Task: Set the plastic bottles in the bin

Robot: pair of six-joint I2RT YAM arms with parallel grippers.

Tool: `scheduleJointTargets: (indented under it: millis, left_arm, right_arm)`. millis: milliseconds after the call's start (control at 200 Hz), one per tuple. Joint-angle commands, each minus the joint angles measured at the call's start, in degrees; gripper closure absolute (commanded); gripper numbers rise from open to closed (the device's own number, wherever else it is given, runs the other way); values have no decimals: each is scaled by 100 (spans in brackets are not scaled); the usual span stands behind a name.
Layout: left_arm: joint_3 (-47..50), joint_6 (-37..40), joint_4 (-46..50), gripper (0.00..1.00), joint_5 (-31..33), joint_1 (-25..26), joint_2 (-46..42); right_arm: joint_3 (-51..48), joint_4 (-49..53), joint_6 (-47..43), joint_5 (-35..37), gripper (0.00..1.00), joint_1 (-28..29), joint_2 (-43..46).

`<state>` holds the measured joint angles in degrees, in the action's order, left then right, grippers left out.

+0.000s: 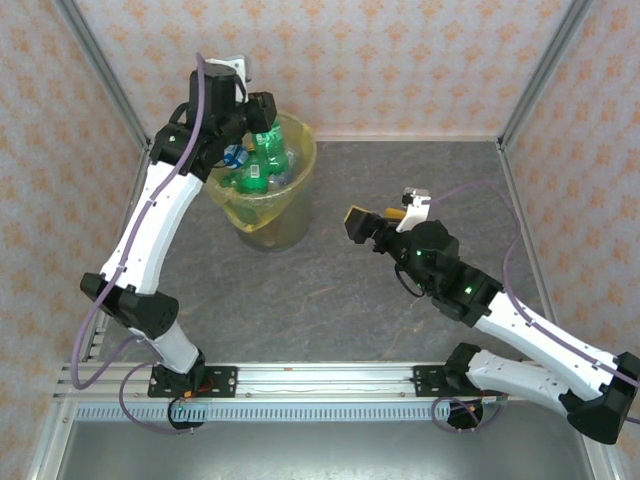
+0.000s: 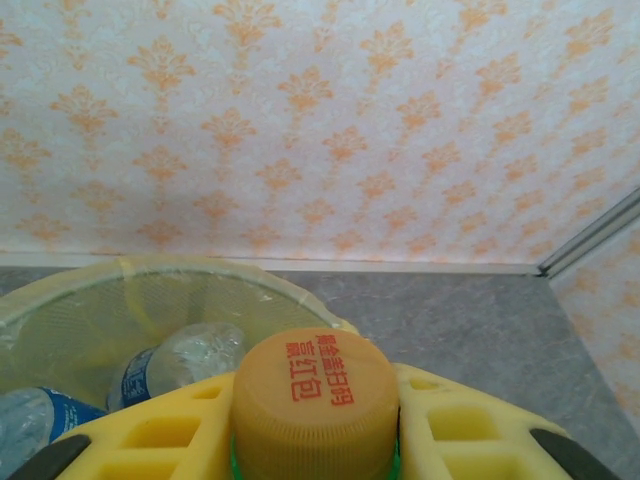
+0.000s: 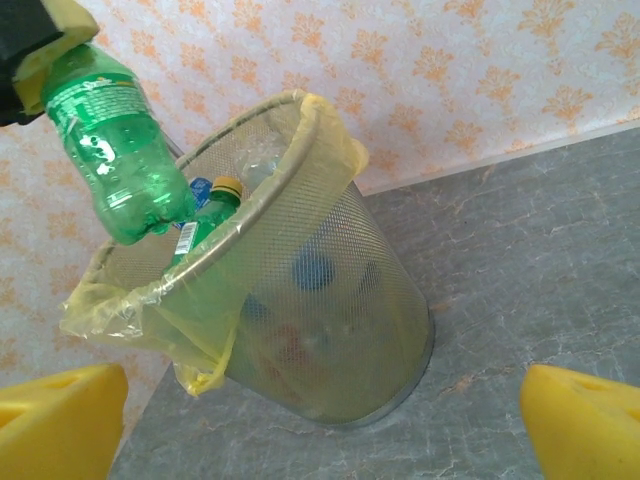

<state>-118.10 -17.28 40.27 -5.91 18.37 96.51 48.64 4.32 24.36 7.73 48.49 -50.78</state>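
Observation:
My left gripper [image 1: 257, 115] hangs over the bin [image 1: 290, 215], shut on a green bottle [image 1: 266, 148] just under its yellow cap [image 2: 315, 390]. The bottle hangs base down above the rim [image 3: 115, 140]. The mesh bin [image 3: 340, 300], lined with a yellow bag [image 2: 150, 275], holds several bottles: clear ones with blue labels [image 2: 170, 365] and another green one with a yellow cap [image 3: 215, 205]. My right gripper [image 1: 372, 226] stands open to the right of the bin, high over the table, with nothing between its yellow fingers [image 3: 60, 420].
The grey stone-patterned table [image 1: 400, 180] spreads right of and in front of the bin. Patterned walls and metal corner posts [image 1: 540, 70] close in the back and both sides.

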Motion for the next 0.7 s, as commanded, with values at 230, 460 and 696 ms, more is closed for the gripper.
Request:
scheduleJointTargets:
  millis: [230,460,696]
  left_arm:
    - [-402,98,378,38,-82,-27,746]
    - [-529,-10,335,16,-129,-27,766]
    - [-382,-232,147,15,-617,-18,553]
  right_arm:
    - [154,218,-10,272,0,20,102]
    - [119,184,-28,318,0,20,61]
    - [215,137,-119,364,0,20,-106]
